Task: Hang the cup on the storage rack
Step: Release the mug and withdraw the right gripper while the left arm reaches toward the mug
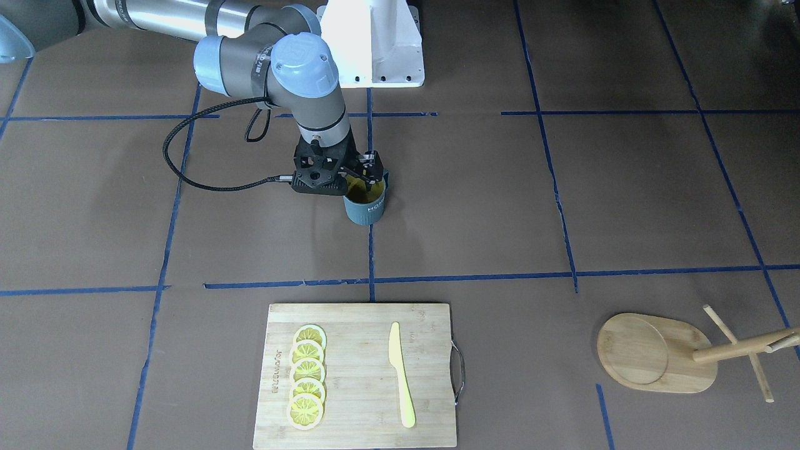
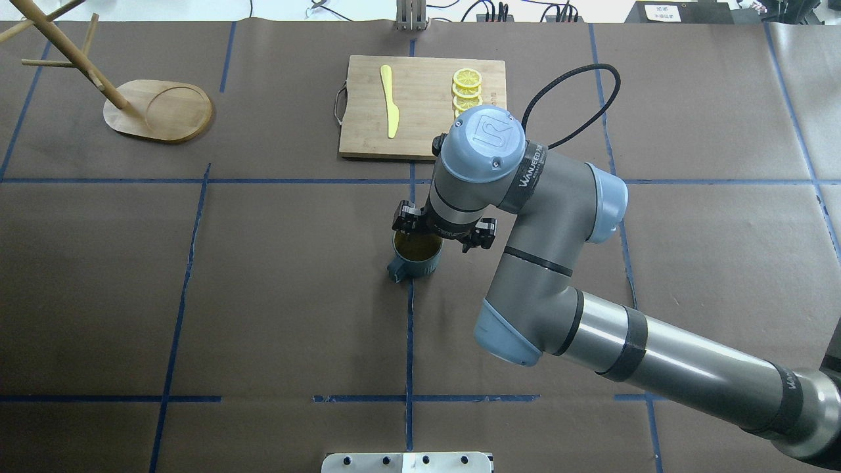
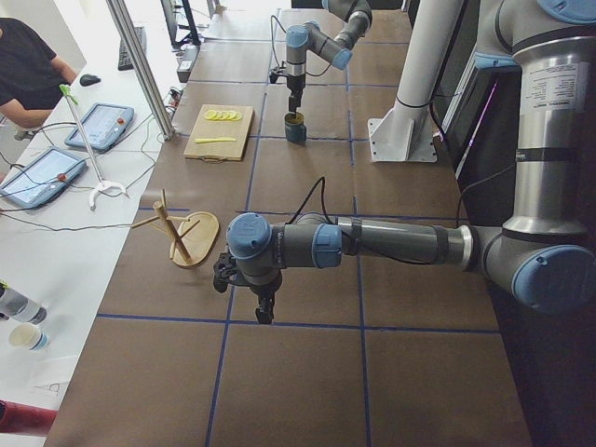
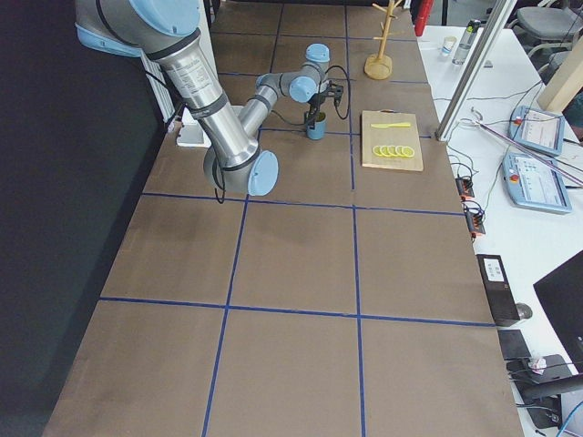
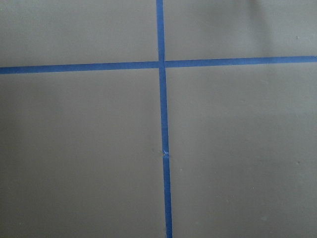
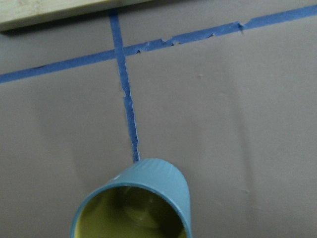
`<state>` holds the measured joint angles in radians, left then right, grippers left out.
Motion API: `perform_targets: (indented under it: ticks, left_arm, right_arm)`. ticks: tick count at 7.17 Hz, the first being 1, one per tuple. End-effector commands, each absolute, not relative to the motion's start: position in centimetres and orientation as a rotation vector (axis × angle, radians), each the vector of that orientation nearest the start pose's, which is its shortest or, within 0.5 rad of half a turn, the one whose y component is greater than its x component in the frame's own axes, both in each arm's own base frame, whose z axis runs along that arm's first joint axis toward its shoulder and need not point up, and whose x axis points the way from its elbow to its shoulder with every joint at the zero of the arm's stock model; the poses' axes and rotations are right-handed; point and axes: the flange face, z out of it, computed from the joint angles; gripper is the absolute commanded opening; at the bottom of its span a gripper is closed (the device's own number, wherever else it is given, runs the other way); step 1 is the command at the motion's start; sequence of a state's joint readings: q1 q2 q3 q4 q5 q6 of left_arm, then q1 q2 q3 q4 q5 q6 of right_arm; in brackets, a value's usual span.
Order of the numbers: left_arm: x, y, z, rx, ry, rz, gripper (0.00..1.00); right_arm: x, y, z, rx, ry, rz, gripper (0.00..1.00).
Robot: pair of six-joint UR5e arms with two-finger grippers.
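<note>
The dark grey-blue ribbed cup [image 1: 367, 206] with a yellow inside stands upright on the table near its middle. It also shows in the overhead view [image 2: 416, 256], with its handle toward the robot's left, and at the bottom of the right wrist view [image 6: 136, 203]. My right gripper [image 1: 369, 174] hangs just above the cup's mouth. Its fingers look spread and hold nothing. The wooden storage rack [image 1: 656, 353] stands far off, at the table's far corner on my left [image 2: 161, 112]. My left gripper [image 3: 265, 312] shows only in the exterior left view, low over bare table; it is open.
A bamboo cutting board [image 1: 362, 375] lies beyond the cup, with a yellow knife [image 1: 400, 375] and a row of lemon slices [image 1: 307, 375] on it. Blue tape lines [image 2: 409, 315] divide the brown table cover. The robot's white base plate [image 1: 375, 44] is behind the cup.
</note>
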<state>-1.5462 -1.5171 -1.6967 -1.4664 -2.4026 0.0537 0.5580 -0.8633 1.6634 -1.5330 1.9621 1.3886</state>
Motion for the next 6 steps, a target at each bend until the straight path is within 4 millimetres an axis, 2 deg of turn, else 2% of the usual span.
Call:
perform_targets:
  ticks: [1, 2, 3, 4, 6]
  left_arm:
    - [-4.5, -47.3, 61.2, 0.024, 0.844, 0.086, 1.0]
    - [-0.3, -48.6, 57.4, 0.087, 0.942, 0.202, 1.0]
    - [2.8, -48.6, 53.3, 0.169, 0.976, 0.316, 1.0]
    - [8.6, -48.3, 49.2, 0.206, 0.985, 0.469, 1.0]
    - [15.2, -47.8, 40.4, 0.328, 0.993, 0.613, 1.0]
  right_arm:
    - [-44.3, -43.8, 21.9, 0.032, -0.938, 0.164, 1.0]
    - [-41.5, -44.7, 23.9, 0.025, -0.926, 0.167, 1.0]
    - [-37.7, -45.9, 26.5, -0.002, -0.925, 0.167, 1.0]
    - [-32.7, -46.5, 29.4, -0.006, -0.922, 0.133, 1.0]
    - [-24.2, -47.3, 36.4, 0.011, -0.883, 0.061, 1.0]
